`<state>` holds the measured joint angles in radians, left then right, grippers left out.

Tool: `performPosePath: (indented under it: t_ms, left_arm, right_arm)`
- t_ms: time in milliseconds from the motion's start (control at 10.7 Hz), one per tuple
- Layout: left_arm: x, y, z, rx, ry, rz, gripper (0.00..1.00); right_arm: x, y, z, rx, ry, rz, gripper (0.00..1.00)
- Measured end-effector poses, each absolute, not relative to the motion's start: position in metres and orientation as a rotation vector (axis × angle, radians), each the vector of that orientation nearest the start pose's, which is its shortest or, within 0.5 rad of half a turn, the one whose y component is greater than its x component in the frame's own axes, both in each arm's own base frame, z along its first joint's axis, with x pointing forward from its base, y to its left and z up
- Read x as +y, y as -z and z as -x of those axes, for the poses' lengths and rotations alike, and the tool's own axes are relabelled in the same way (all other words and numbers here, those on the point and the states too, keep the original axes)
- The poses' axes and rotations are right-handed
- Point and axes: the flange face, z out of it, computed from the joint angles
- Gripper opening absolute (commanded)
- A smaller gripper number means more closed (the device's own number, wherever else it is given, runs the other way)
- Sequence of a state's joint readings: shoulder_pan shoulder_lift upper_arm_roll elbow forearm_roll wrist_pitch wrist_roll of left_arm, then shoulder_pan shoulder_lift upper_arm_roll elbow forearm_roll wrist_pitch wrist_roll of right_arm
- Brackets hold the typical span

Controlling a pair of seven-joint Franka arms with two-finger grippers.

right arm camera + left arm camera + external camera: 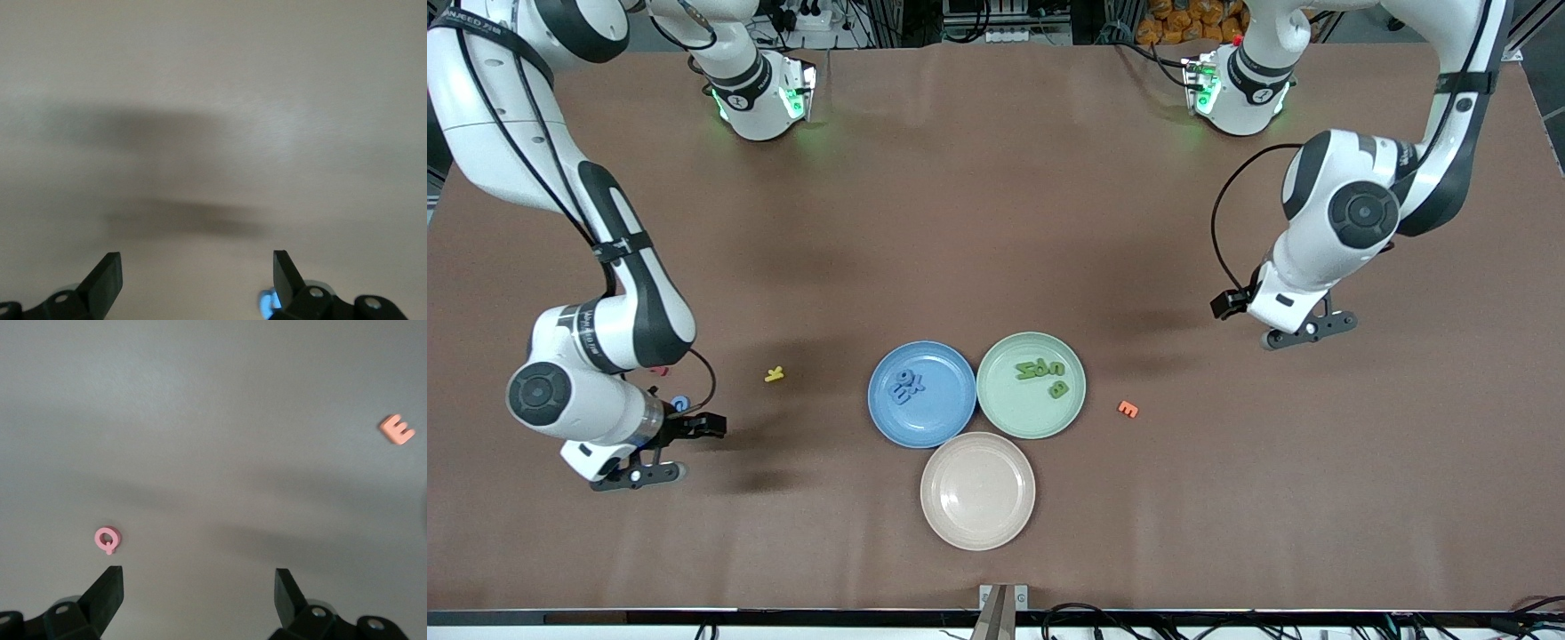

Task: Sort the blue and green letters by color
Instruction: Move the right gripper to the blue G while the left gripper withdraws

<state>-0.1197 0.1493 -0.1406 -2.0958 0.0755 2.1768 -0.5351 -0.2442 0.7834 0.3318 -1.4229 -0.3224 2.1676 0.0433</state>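
A: Letters nearly sorted: blue letters [908, 386] lie in the blue plate [951, 418], green letters [1042, 373] in the green plate [1014, 413]. One stray blue letter [680, 404] lies on the bench [996, 222] under the right arm.

B: Right end effector [640, 474] hangs beside it, fingers apart, empty. Left end effector [1309, 332] is moving, also apart.

A: Next, I'd say: centre over that stray, descend, pinch.

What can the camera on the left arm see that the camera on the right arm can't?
Only the left wrist view shows a pink letter and an orange letter E lying on the table. Only the right wrist view shows a bit of a light blue letter peeking out beside its finger. Both show bare table and an open, empty gripper: the left gripper and the right gripper.
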Motion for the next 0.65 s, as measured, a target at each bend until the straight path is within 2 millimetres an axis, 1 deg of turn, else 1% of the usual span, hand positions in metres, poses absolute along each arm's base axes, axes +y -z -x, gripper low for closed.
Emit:
performPosePath:
  t_ms: [187,281,468,561,655]
  left_arm:
    - [-0.134,-0.382,-0.543,-0.378,0.03,3.071,1.0]
    - [-0.131,-0.406,-0.543,-0.388,0.097,3.08,1.0]
    - [-0.129,-0.459,-0.545,-0.397,0.217,3.093,1.0]
    - [-0.126,-0.486,-0.547,-0.377,0.234,3.093,1.0]
    - [-0.121,-0.513,-0.548,-0.342,0.219,3.088,1.0]
  right_arm:
    - [-0.013,-0.258,-0.732,-0.21,0.05,3.176,1.0]
    - [-0.026,-0.259,-0.733,-0.225,0.051,3.179,1.0]
    - [-0.062,-0.258,-0.73,-0.299,0.043,3.177,1.0]
    - [-0.081,-0.258,-0.728,-0.366,0.039,3.171,1.0]
    - [-0.092,-0.257,-0.727,-0.405,0.033,3.166,1.0]
